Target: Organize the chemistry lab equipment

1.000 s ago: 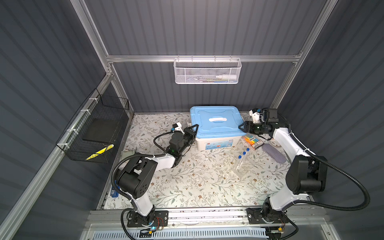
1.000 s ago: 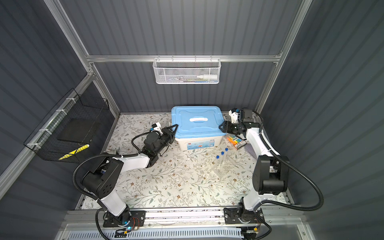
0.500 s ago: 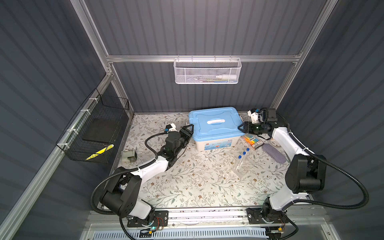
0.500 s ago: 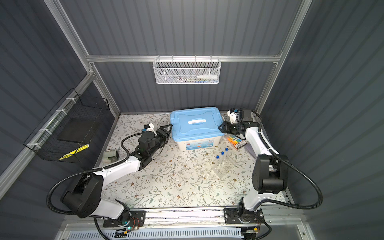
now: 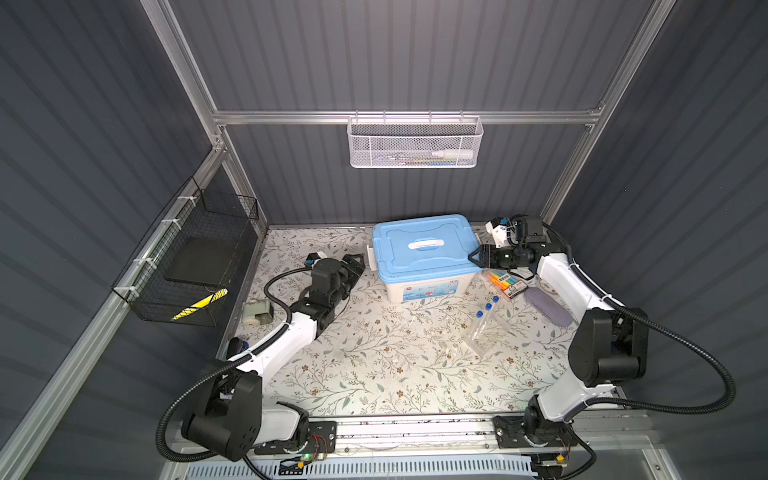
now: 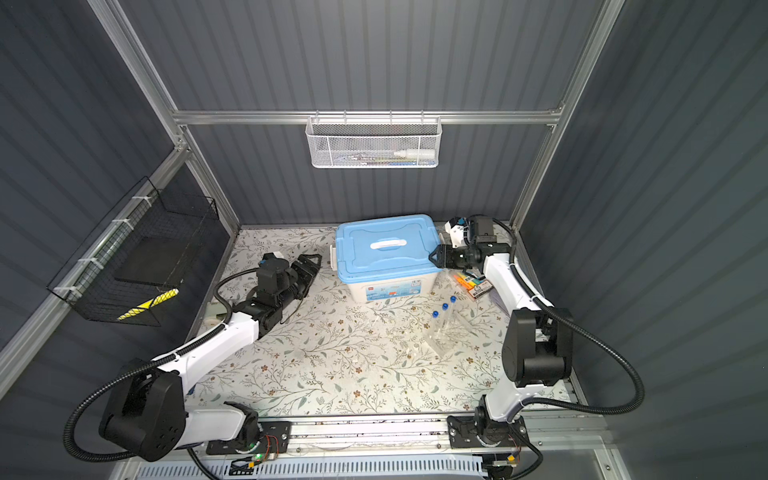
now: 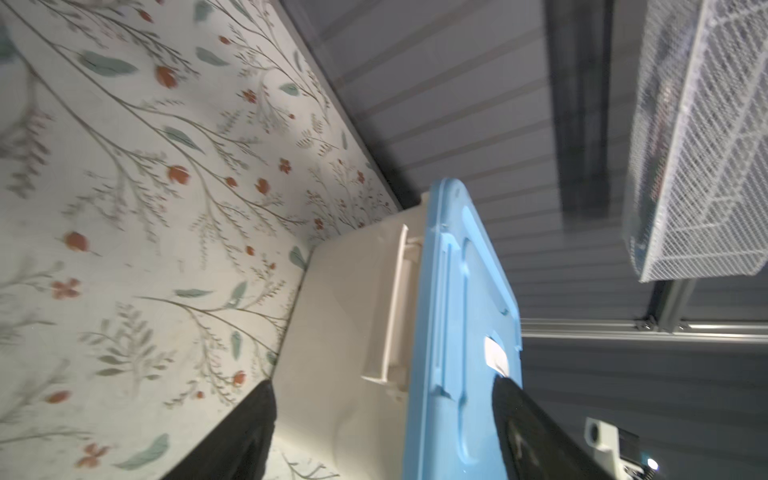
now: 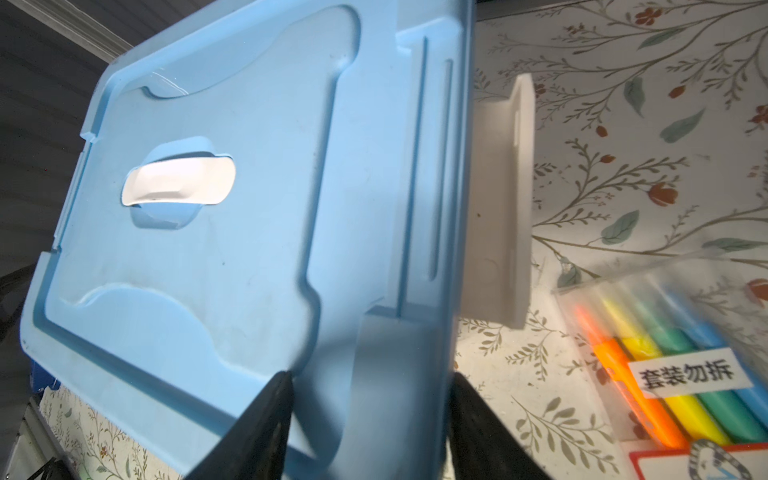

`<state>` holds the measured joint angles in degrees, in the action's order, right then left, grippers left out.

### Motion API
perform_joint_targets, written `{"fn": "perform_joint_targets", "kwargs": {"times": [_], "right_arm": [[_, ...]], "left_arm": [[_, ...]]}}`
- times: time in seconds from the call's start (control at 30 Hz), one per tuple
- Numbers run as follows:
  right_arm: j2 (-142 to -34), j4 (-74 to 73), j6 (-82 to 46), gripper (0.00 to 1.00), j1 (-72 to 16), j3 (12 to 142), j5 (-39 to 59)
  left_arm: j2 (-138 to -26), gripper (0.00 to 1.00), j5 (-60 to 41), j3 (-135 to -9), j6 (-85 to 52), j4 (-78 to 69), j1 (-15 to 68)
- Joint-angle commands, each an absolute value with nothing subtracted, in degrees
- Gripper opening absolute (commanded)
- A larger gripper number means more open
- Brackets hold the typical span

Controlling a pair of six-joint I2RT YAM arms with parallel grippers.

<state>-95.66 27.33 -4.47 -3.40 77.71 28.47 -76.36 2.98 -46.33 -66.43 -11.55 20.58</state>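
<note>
Your left claw [image 5: 358,262] is hanging wide open just beside the left end of the storage box [image 5: 424,287], which is sitting at the back of the flowered table [image 5: 374,357]. In the left wrist view its two black fingers [image 7: 257,428] are standing far apart. The box's white end wall and the edge of the blue lid [image 5: 415,266] are showing between them, and the claw is gripping nothing.

Your right claw [image 5: 474,256] is sitting at the lid's right edge. In the right wrist view its fingers [image 8: 266,419] are straddling a corner of the lid, one over the top and one just off the rim. You cannot tell whether they are pinching it. The white latch [image 8: 503,187] on that side is sticking out away from the lid.

The tubes [image 5: 488,306], three of them with blue caps, are sitting in the clear rack [image 5: 482,340] on the table. The rack is resting in front of the box's right corner, apart from both claws. The pack of markers [image 5: 508,284] is lying between the rack and the right claw, just beside the box.

A white mesh basket [image 5: 413,145] is hanging on the back wall, and a black wire basket [image 5: 195,266] is hanging on the left wall.
</note>
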Motion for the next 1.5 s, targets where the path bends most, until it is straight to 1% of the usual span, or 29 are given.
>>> {"fn": "perform_joint_targets", "kwargs": {"times": [0.0,0.13,0.27,0.33,0.47,0.53,0.73,0.87,0.97,1.2,1.47], "right_arm": [[-94.34,29.77,-2.99,0.60,-5.50,77.70,28.82],[-94.22,29.78,-3.47,0.59,-7.33,77.70,28.48],[-93.01,29.32,-4.79,0.59,-8.60,77.14,27.95],[-92.02,28.81,-5.82,0.60,-8.79,76.61,27.80],[-90.23,28.45,-6.30,0.68,-8.62,76.49,26.34],[-89.94,28.38,-6.84,0.75,-7.82,76.72,25.59],[-89.55,25.12,-9.75,0.80,-4.42,77.06,28.52],[-91.62,22.68,-12.41,0.83,-1.95,77.49,31.79],[-93.58,20.45,-14.38,0.84,-0.32,77.76,34.21],[-97.42,19.73,-15.74,0.84,1.69,79.79,35.95],[-99.55,16.76,-18.84,0.81,2.28,79.47,41.54]], "left_arm": [[-77.10,0.87,-1.22,-50.23,-59.70,-6.91,18.59],[-82.03,0.91,-6.23,-55.47,-56.47,-3.49,16.47],[-85.53,0.91,-9.52,-56.20,-57.04,-8.85,14.51],[-87.25,0.90,-11.21,-57.51,-56.79,-9.00,13.53],[-91.23,0.86,-16.09,-60.73,-56.40,-9.12,12.00],[-92.38,0.84,-17.31,-61.46,-56.91,-10.68,11.95],[-94.64,0.80,-18.46,-63.82,-57.35,-12.13,11.94],[-96.51,0.76,-22.89,-65.21,-58.48,-13.38,11.95],[-97.24,0.74,-23.77,-65.01,-59.79,-15.12,11.95],[-97.83,0.69,-24.81,-66.17,-61.49,-16.52,11.96],[-96.16,0.69,-24.56,-66.12,-62.46,-17.00,12.13]]}}
